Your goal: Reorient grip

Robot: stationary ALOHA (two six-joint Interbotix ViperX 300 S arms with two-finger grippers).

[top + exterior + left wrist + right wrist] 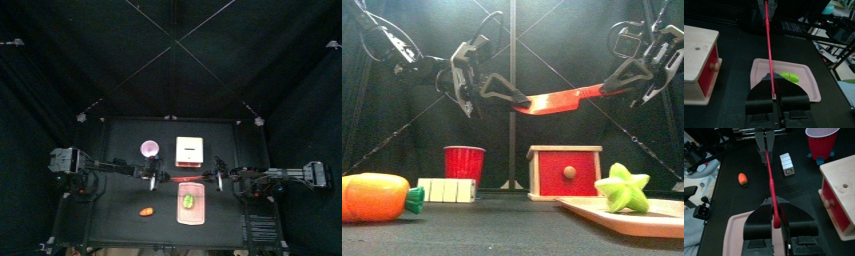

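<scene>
Front edge of the surface (502, 225): an orange toy carrot (376, 196) lies on its side at the left, green leaf end toward the middle. At the right, a pink tray (629, 214) carries a green star-shaped toy (623, 187).

Behind the carrot: a small white ridged block (446, 190) stands on the surface, with a red plastic cup (464, 162) upright just behind it. Near the middle stands a light wooden box (565, 172) with a red drawer front and a round knob. The top view places cup and box side by side toward the back of the surface, carrot and tray toward the front.

Above the surface, clear of all items: a thin red flat tool-shaped piece, apparently a toy knife (556, 100), is held nearly level between the two arms, over the tray and box area.

Left tool (509, 92): closed on the broader end of the knife; the left wrist view shows its jaws pinched on the red edge, the piece running straight away from them.

Right tool (625, 88): closed on the opposite, narrower end; the right wrist view shows the jaws nearly together on the thin red strip.

Both arms hang in from their own sides, with the knife spanning the gap between them.
</scene>
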